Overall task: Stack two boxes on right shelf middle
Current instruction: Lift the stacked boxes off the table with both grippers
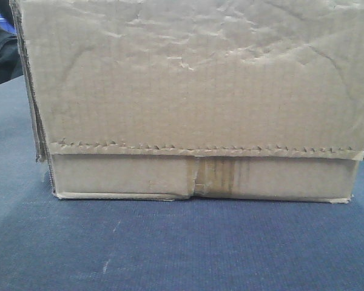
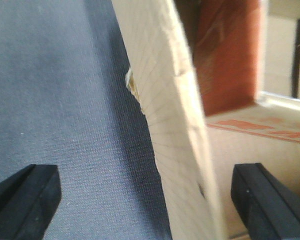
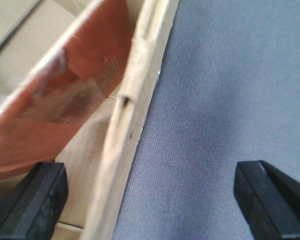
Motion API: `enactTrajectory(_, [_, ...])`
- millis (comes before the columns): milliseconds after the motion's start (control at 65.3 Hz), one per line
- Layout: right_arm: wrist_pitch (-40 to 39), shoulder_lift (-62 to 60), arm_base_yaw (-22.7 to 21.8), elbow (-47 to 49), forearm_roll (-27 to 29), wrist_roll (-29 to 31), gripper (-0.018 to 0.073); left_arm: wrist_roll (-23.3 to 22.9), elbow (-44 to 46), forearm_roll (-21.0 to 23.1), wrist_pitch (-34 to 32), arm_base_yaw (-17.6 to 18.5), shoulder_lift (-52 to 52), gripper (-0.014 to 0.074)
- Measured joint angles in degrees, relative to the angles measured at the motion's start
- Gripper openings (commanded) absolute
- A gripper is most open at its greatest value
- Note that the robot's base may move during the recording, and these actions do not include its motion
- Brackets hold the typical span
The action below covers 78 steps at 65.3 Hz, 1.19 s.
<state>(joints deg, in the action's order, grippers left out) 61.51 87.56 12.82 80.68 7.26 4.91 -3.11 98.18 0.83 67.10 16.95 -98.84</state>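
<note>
Front-facing view: box (image 1: 194,103) on blue surface (image 1: 170,248), toward its far edge.
Left fingers (image 2: 30,195): spread, astride box's left wall, ungripped.
Right fingers (image 3: 270,195): spread, astride right wall.
Handling: creased card, probably light, flexes; take walls near stiffer corners.

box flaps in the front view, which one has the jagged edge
The large upper flap: its bottom edge is serrated and overlaps the two short lower flaps, which are straight-edged and meet at a tape-stained seam.
</note>
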Motion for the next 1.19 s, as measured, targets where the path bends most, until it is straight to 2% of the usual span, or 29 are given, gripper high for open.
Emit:
enactTrajectory(92, [-0.6,1.2,0.0,0.0,0.0,0.0,0.0509,0.0,0.0,0.0,0.0,0.0,-0.9,0.0571])
enactTrajectory(184, [-1.0,2.2,0.0,0.0,0.0,0.0,0.0362,0.0,0.0,0.0,0.0,0.0,-1.2,0.0469])
enactTrajectory(276, [-1.1,2.6,0.0,0.0,0.0,0.0,0.0156,0.0,0.0,0.0,0.0,0.0,-1.2,0.0273])
enactTrajectory(291, [-1.1,2.6,0.0,0.0,0.2,0.0,0.0119,0.0,0.0,0.0,0.0,0.0,-1.2,0.0214])
enactTrajectory(352, [-1.1,2.6,0.1,0.0,1.2,0.0,-0.0028,0.0,0.0,0.8,0.0,0.0,-1.2,0.0068])
enactTrajectory(398, [-1.2,2.7,0.3,0.0,1.9,0.0,-0.0148,0.0,0.0,2.2,0.0,0.0,-1.2,-0.0087])
enactTrajectory(414, [-1.3,2.7,0.5,0.0,1.9,0.0,-0.0171,0.0,0.0,2.6,0.0,0.1,-1.2,-0.0111])
enactTrajectory(858, [-1.4,1.6,0.5,0.0,2.1,-0.6,-0.0153,-3.1,0.0,2.2,0.7,0.2,-0.6,-0.0111])
enactTrajectory(1195, [-2.3,-6.6,0.5,3.5,2.4,-1.2,-0.0153,-3.6,4.1,1.1,1.8,0.8,6.7,-0.0111])
